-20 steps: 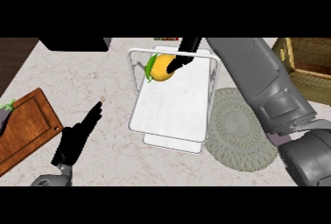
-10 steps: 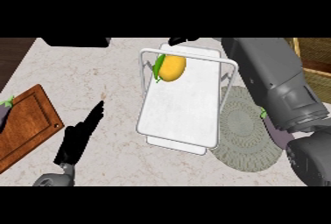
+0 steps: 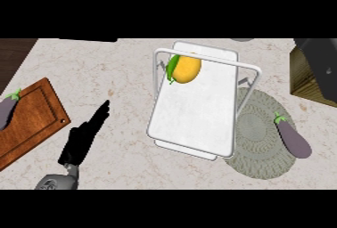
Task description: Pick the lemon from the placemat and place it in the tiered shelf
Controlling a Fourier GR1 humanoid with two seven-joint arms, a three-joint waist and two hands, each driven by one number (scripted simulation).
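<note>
Fingers [image 3: 99,115] of the left hand [image 3: 80,143] are lying straight and close together, holding nothing. The hand is resting at the lower left over the counter [image 3: 112,71].

- Tiered shelf [image 3: 197,116]: standing just right of the fingertips, its white tiers stacked and its wire frame running round the upper one.
- Placemat [image 3: 258,153]: lying beyond the shelf from the fingers, partly tucked under the shelf's far side.
- Cutting board [image 3: 36,116]: lying to the left of the fingers, near but apart.
- Right forearm [image 3: 320,60]: showing only as a grey mass at the upper right edge, well away from the fingers. The right hand itself is not showing, so I am recording no finger state for it.
- Eggplant [image 3: 293,139]: lying on the placemat's far part. A second eggplant [image 3: 6,111] is sitting on the cutting board's left end.
- Lemon [image 3: 186,68]: sitting on the shelf's top tier at its far end, up and to the right of the fingertips, its green leaf toward them. Nothing is touching it.

Judgement: placement is looking done and the step in hand is clearing away. To do it well, the right arm should be lifting away from the wire frame rather than sweeping across it. The lemon is round and sitting near the tier's edge, so a knock to the shelf could be setting it rolling. The left hand has no need to be moving.
</note>
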